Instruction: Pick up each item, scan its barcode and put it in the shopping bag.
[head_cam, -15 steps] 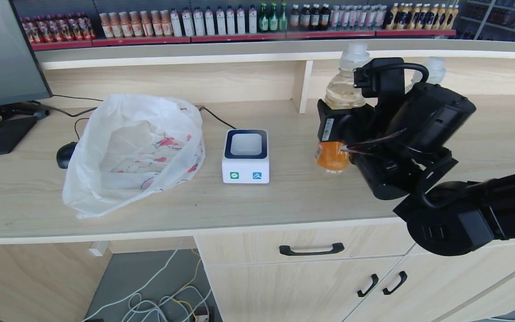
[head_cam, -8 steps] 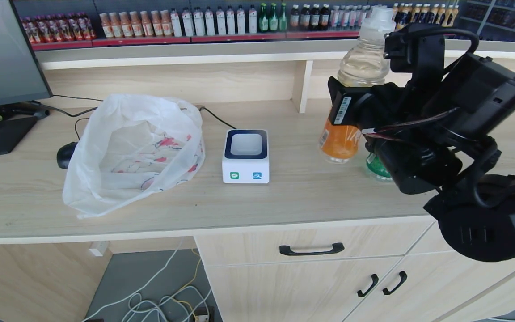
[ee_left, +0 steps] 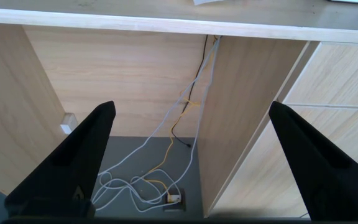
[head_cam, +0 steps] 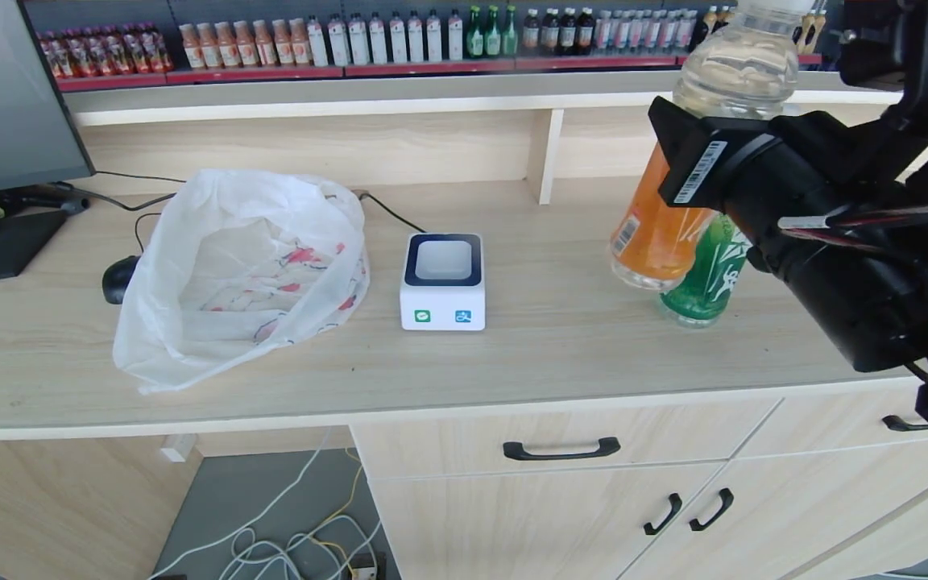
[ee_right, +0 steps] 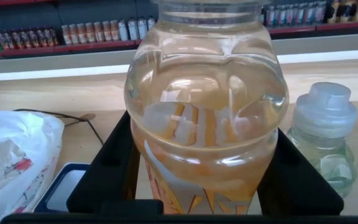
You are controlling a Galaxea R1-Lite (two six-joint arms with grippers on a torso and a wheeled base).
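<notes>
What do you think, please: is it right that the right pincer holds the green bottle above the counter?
Not quite: the right pincer holds the orange bottle above the counter; the green bottle stands on it, as the head view shows.

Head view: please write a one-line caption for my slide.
Right hand holds an orange bottle above the counter, near the scanner and bag.
</notes>
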